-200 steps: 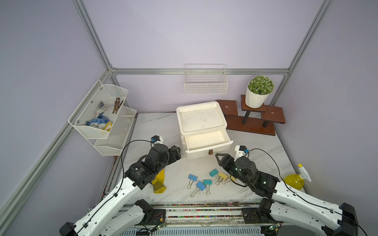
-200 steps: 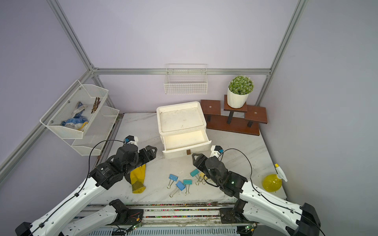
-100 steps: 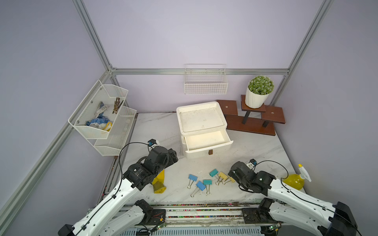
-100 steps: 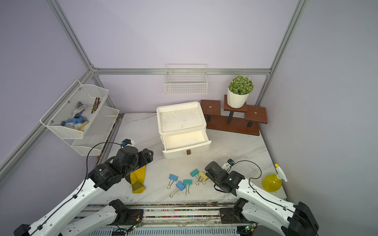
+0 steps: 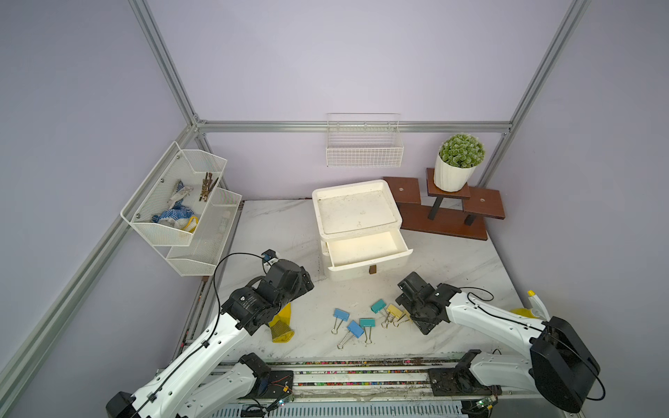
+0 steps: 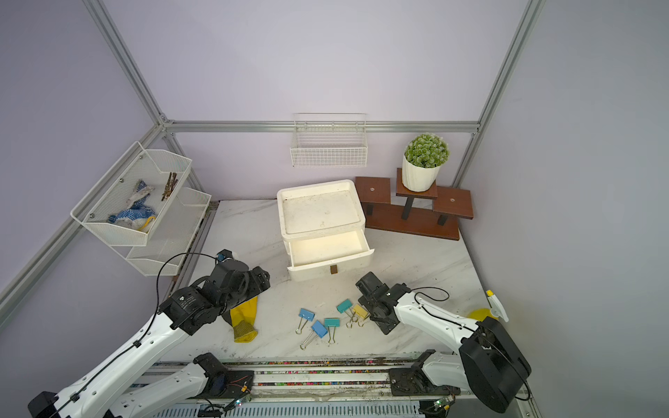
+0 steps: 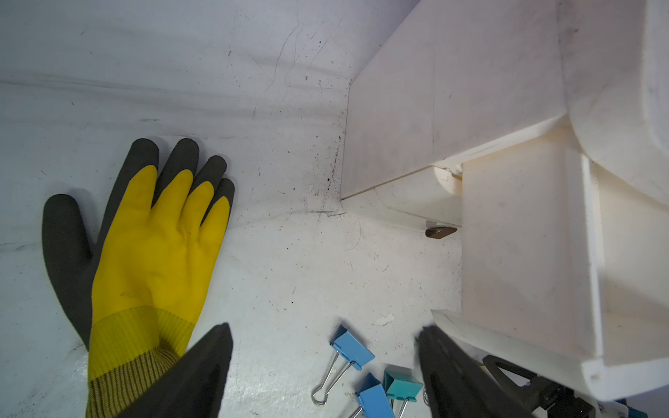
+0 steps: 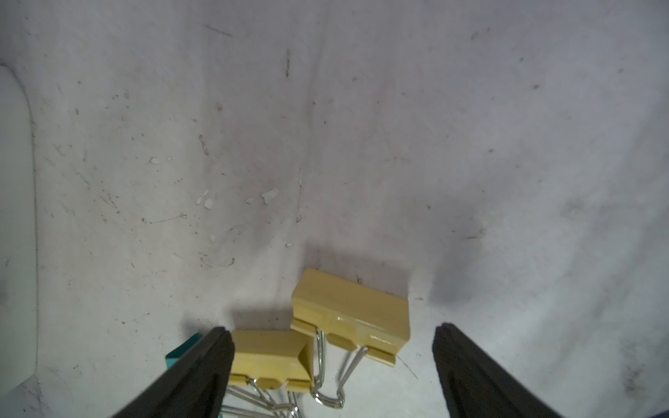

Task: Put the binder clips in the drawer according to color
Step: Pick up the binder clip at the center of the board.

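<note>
Right gripper: fingers wide apart, low over the table, straddling both pale yellow clips. Yellow clip A sits right against one finger. Yellow clip B lies in the gap, well clear of the opposite finger. Nothing clamped. The two clips' wire handles overlap, and a sliver of teal shows behind the finger beside clip A.

Both top views: all six binder clips lie loose on the marble, lower centre of frame, in front of the drawer. Left to right:
- light blue clip
- second light blue clip
- teal clip
- second teal clip
- yellow pair, tucked against the right gripper and partly hidden by it

The drawer is pulled out of the white drawer unit, centre of frame, with its brown handle facing the clips.

Left gripper: fingers apart, gripping nothing. In the top views it hangs left of the clips, lower left of centre, over the yellow glove. The glove lies flat on the table and is partly covered by the arm. The left wrist view shows both blue clips and one teal clip on the table between the fingertips, with no contact visible.
</note>
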`<state>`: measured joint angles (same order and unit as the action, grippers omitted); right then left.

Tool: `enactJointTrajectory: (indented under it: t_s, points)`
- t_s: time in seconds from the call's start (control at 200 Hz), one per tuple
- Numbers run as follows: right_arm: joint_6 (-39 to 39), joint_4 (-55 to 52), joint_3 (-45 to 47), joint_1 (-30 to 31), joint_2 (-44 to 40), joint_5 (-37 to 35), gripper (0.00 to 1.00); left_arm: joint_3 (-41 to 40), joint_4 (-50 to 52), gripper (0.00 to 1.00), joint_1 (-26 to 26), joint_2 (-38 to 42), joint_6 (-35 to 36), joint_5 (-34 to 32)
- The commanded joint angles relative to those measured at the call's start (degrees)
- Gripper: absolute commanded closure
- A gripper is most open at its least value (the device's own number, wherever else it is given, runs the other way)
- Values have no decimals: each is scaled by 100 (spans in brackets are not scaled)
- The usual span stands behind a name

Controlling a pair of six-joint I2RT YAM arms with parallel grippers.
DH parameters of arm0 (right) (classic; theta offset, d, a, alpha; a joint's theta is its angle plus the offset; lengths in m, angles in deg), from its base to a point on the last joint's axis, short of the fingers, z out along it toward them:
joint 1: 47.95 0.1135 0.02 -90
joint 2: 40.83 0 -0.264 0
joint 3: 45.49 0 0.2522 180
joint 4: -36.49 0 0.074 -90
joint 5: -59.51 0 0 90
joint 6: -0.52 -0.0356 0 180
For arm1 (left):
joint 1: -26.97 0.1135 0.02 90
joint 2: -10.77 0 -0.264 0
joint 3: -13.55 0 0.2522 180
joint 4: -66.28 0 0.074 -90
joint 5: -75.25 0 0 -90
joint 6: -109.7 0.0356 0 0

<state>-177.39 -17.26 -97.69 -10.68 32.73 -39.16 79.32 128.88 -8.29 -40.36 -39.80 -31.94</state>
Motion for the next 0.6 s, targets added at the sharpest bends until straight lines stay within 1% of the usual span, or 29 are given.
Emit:
enactJointTrajectory:
  t_s: [0.0,0.045,0.15,0.3,0.425,0.465,0.485,0.49,0.505,0.595]
  points:
    - [-121,-211,-190,-28,190,134,8,274,14,16,-18,58,-121,-120]
    - [-167,-225,-144,-40,211,135,9,288,28,16,-15,74,-115,-140]
    - [-304,-108,-6,-79,238,36,15,316,47,16,-11,94,-111,-193]
    - [-209,-124,-154,-166,534,-97,21,349,47,16,-15,84,-122,-198]
    - [-184,-119,-216,-195,694,-54,28,337,48,16,-15,127,-147,-206]
    - [-182,-165,-228,-200,725,-33,32,336,55,16,-15,147,-149,-227]
    - [-190,-173,-226,-195,726,-31,32,336,56,16,-15,155,-150,-235]
    - [-190,-166,-226,-195,724,-30,35,336,56,16,-15,156,-149,-238]
    - [-210,-167,-216,-199,721,-33,40,336,56,16,-15,164,-149,-241]
    - [-260,-234,-199,-199,639,-60,51,345,73,16,-15,189,-149,-258]
